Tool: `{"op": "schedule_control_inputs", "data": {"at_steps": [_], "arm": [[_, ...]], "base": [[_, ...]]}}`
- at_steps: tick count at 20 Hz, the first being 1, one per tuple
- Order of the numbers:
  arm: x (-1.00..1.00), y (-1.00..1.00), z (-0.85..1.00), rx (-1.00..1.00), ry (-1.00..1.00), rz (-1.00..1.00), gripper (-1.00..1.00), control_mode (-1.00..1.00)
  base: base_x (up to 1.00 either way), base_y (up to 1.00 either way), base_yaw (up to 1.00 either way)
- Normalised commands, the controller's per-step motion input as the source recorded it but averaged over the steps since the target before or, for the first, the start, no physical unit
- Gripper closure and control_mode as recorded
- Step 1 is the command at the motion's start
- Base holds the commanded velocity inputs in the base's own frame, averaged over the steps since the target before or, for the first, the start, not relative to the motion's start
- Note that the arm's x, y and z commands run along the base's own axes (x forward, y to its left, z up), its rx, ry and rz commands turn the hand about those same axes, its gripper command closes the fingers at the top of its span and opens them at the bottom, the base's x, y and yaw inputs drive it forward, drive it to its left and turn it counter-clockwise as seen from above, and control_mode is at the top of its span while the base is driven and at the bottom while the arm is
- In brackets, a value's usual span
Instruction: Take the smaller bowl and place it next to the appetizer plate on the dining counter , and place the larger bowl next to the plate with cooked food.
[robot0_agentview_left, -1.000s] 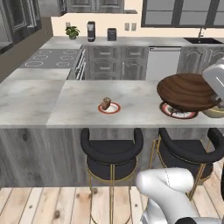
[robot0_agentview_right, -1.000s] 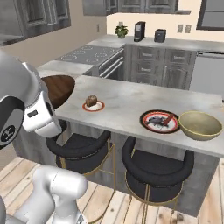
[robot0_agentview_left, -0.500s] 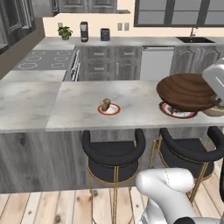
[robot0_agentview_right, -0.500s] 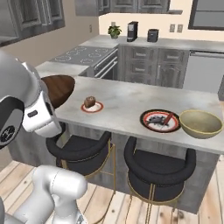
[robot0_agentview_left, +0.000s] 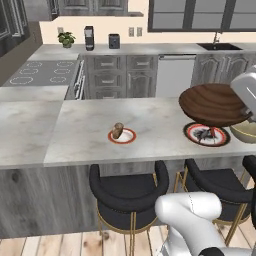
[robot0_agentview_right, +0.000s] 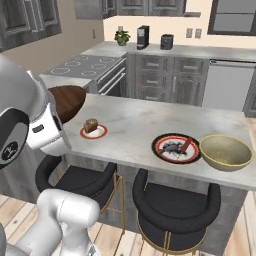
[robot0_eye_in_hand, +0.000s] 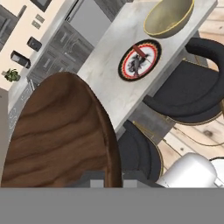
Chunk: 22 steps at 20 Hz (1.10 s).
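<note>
Dark brown wood, grain plain to see, marked the smaller bowl (robot0_agentview_left: 214, 103), which was held up in the air, clear of the dining bench (robot0_agentview_left: 155, 120). In the left base view it hung in front of the plate with cooked food (robot0_agentview_left: 206, 134) and hid part of that plate's far rim; in the right base view it showed at the left, beside the arm's white wrist (robot0_agentview_right: 46, 131), off the near left corner of the bench. In the hand view the bowl's inside loomed close against the camera. The claw itself was hidden behind the bowl and the wrist, but it was closed tight, and the bowl riding at the wrist pointed to a grip on its rim.

On the bench the plate with cooked food, red-rimmed and dark in the centre, lay with the larger bowl (robot0_agentview_right: 225, 152) just beside it, towards the bench's right end. That pale tan bowl stood upright. Well apart to the left lay the appetizer plate (robot0_agentview_left: 122, 135), small and white with a red rim, a brown piece of food on it.

Two black cushioned stools (robot0_agentview_left: 128, 192) with gold legs stood tucked under the near edge
</note>
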Motion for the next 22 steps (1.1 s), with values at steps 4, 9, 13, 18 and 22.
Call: {"op": "schedule_control_inputs", "data": {"at_steps": [4, 9, 13, 18, 22], "arm": [[0.0, 0.0, 0.0, 0.0, 0.0, 0.0, 1.0, 1.0], [0.0, 0.0, 0.0, 0.0, 0.0, 0.0, 1.0, 1.0], [0.0, 0.0, 0.0, 0.0, 0.0, 0.0, 1.0, 1.0], [0.0, 0.0, 0.0, 0.0, 0.0, 0.0, 1.0, 1.0], [0.0, 0.0, 0.0, 0.0, 0.0, 0.0, 1.0, 1.0]], "base": [[0.99, 0.0, -0.04], [1.0, 0.0, 0.06], [1.0, 0.19, 0.14], [0.98, 0.45, 0.05], [0.73, 0.36, 0.03]]}}
